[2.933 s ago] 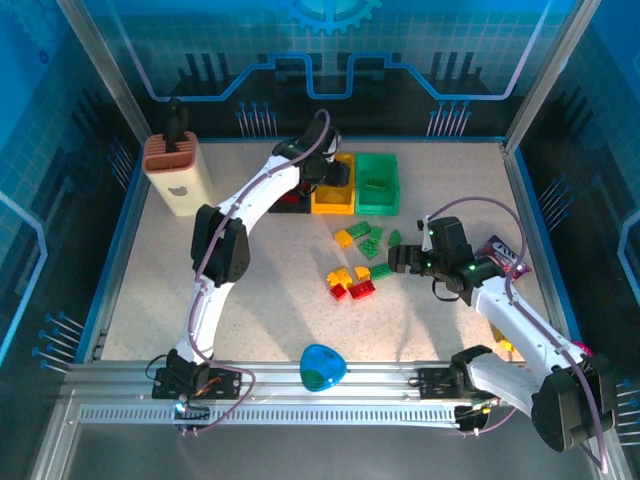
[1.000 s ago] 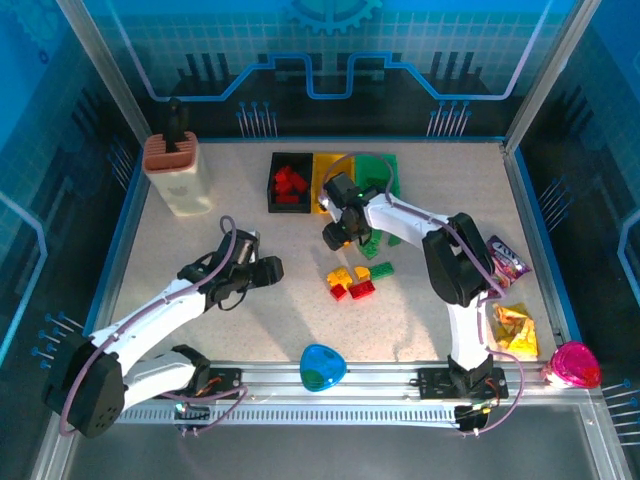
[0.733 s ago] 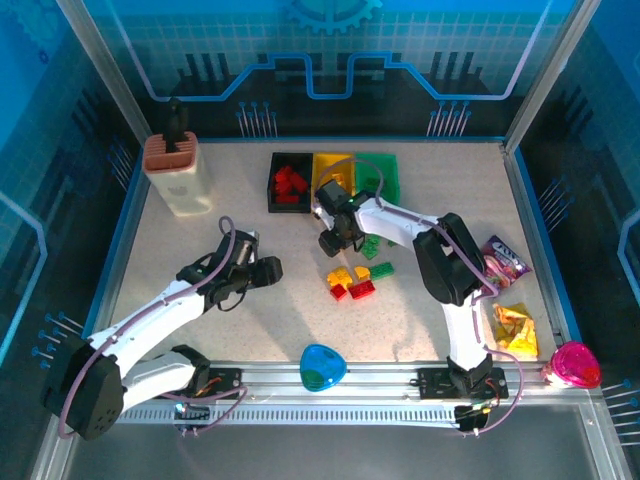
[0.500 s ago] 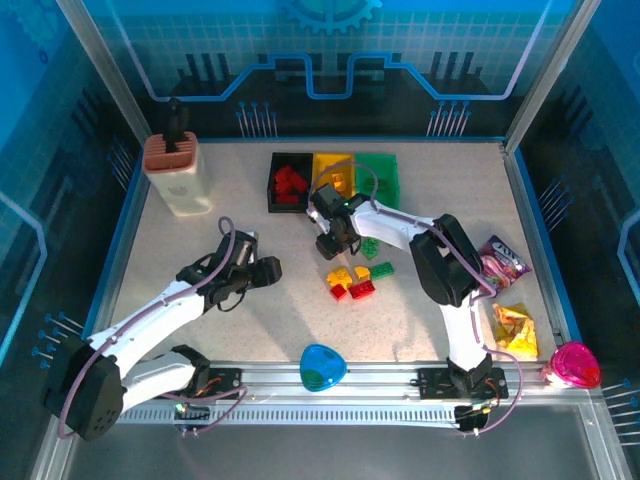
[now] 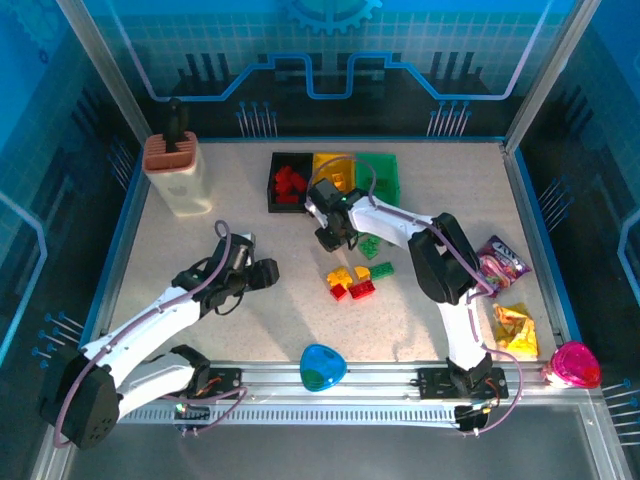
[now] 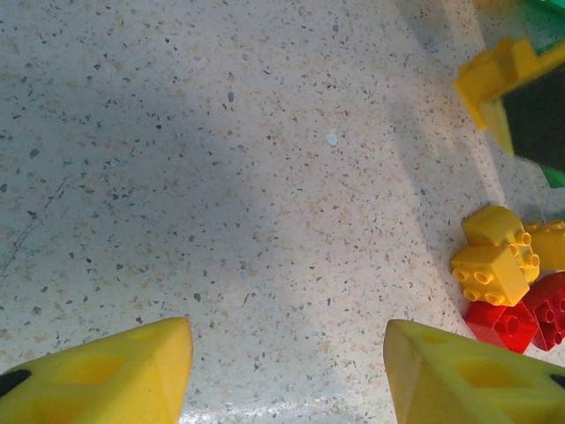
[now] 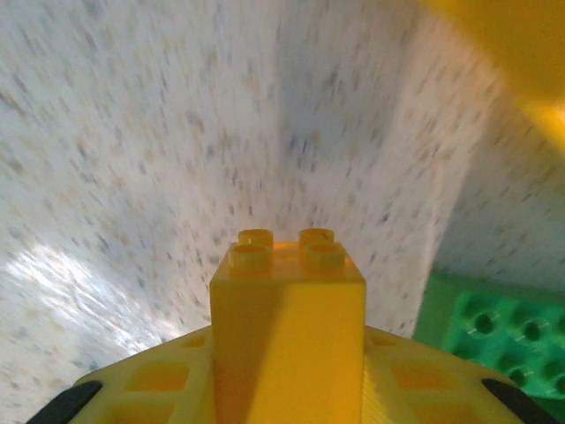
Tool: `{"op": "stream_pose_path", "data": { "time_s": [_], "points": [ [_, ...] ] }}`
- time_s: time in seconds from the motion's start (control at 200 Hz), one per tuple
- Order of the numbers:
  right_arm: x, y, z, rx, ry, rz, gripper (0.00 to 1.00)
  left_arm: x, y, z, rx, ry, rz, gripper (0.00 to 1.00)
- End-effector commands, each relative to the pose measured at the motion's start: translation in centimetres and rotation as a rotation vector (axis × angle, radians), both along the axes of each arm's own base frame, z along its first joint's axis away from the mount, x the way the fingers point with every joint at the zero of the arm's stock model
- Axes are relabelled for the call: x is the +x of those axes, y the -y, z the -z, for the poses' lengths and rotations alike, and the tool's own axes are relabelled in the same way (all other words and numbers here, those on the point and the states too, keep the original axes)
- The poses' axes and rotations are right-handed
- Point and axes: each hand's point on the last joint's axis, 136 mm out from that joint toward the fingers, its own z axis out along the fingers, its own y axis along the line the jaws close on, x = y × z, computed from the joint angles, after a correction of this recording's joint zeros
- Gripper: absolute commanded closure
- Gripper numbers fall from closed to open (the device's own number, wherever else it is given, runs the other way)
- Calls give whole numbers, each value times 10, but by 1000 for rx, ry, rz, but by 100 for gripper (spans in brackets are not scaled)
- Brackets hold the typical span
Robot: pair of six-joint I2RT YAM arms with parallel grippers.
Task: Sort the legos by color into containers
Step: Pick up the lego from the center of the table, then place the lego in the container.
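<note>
Speckled stone-look counter (image 5: 450,200), pale and matte, sits inside blue circuit-printed walls (image 5: 420,50). About three seconds ago the left arm (image 5: 150,315) stretched over the bins and the right arm (image 5: 395,220) was folded at 3 o'clock. Now the left lies low at 8 o'clock and the right reaches to 12 o'clock, its head at the 6 o'clock edge of the yellow bin (image 5: 335,156).

The right jaws are clamped on a glossy yellow brick (image 7: 287,300) with four round studs. The left jaws stand apart, smooth yellow fingers (image 6: 115,375) over bare counter.

The black bin (image 5: 272,185) holds red bricks (image 5: 290,181). The green bin (image 5: 394,175) ends the row at 3 o'clock. The loose bricks (image 5: 350,280), red, yellow and green, cluster near the centre.
</note>
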Motion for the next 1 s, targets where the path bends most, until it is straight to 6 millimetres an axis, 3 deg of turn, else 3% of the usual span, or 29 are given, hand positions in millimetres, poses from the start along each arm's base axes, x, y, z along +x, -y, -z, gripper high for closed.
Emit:
{"op": "stream_pose_path", "data": {
  "time_s": [0.0,0.29,0.465,0.515,0.575,0.61,0.65,0.685,0.766,0.836,0.996],
  "points": [
    [32,3,-57,54,115,41,66,-6,-5,5,12,-13,-11,40],
    [89,10,-85,111,173,115,66,-19,-3,12,-3,-26,-5,41],
    [117,7,-84,113,187,138,65,-24,1,12,3,-21,11,42],
    [126,6,-72,103,176,143,64,-24,4,11,10,-18,19,42],
    [136,7,-68,104,173,161,58,-25,7,10,15,-12,31,42],
    [140,8,-70,109,173,182,46,-25,9,9,17,-9,37,42],
    [140,10,-76,116,162,204,24,-26,10,7,24,-8,47,42],
    [134,9,-80,120,145,211,18,-26,12,6,29,-5,56,42],
    [124,4,-88,121,160,194,15,-27,16,5,43,1,76,42],
    [111,1,-110,158,220,177,12,-25,22,3,37,11,95,42],
    [80,11,-133,242,249,173,12,-20,39,-1,51,22,161,42]
  ]
}}
